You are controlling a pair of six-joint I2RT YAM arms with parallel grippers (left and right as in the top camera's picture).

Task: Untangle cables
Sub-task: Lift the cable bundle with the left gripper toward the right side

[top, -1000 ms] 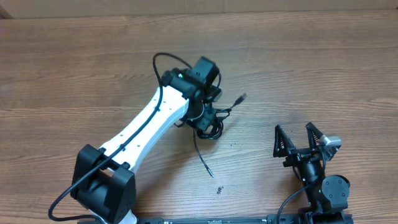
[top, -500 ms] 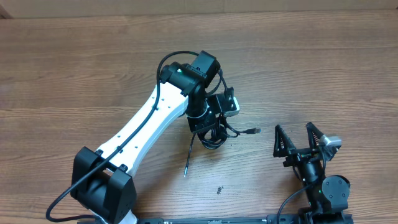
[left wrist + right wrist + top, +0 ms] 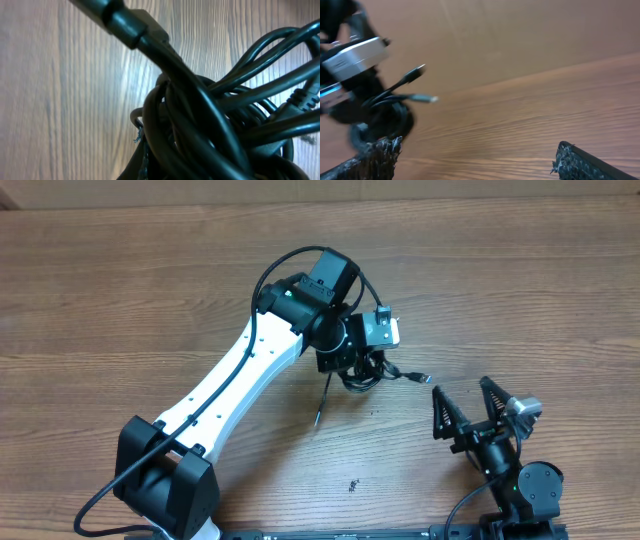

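Black cables [image 3: 200, 125] crowd left wrist view, small overhead.

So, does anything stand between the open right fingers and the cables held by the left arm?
Nothing visible does. Only bare table lies between the right gripper and the cables. One plug sticks out of the bundle toward that gripper.
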